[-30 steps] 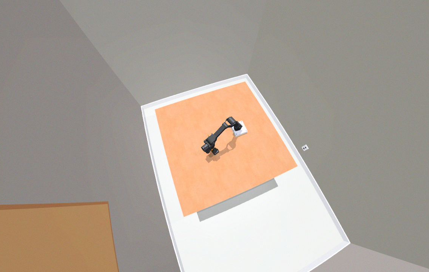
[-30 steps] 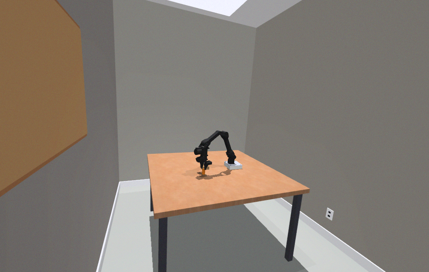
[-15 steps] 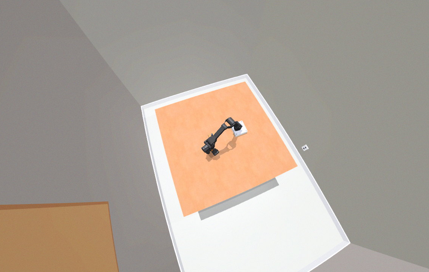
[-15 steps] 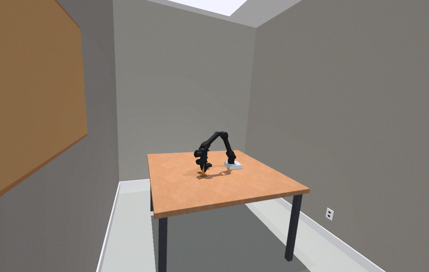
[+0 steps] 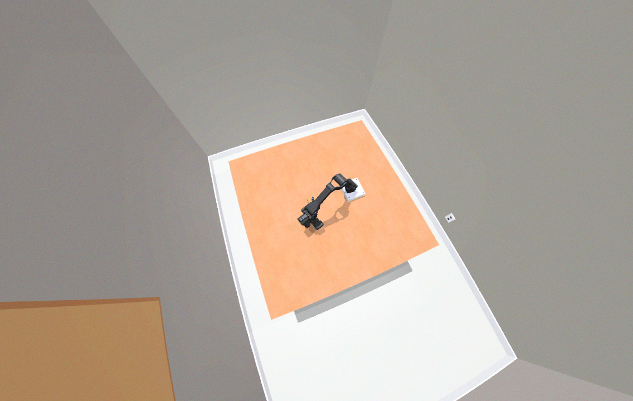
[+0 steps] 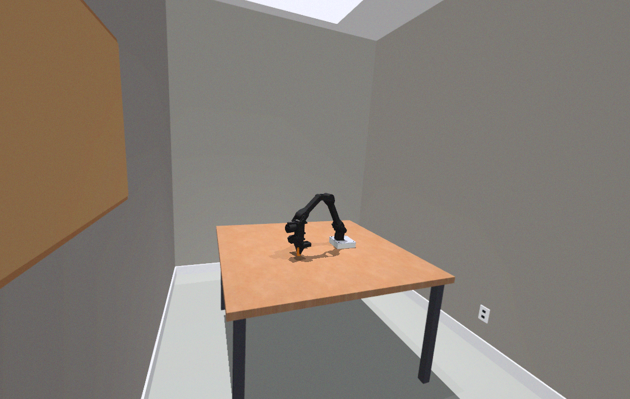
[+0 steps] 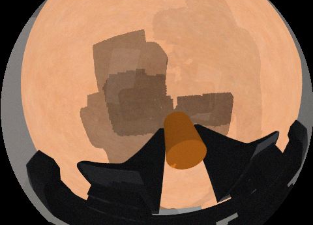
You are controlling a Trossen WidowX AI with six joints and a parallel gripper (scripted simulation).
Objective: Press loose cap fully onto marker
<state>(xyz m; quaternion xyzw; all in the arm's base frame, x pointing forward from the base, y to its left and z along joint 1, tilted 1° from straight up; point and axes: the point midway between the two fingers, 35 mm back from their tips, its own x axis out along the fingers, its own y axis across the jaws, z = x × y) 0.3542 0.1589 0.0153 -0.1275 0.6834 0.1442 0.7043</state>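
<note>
The cap (image 7: 184, 147) is orange, darker toward its far end. The gripper (image 7: 184, 153) and arm (image 6: 318, 204) are black. The table (image 6: 347, 282) is pale orange wood grain with dark legs. The arm's base (image 6: 342, 242) is white. Walls are grey.

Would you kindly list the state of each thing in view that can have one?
Gripper: lowered to the table, fingers shut on the cap.
Cap: orange, between the two fingers, off the marker.
Marker: not visible in any view.
Holder block: not visible either.
Arm: arched from its white base.
</note>
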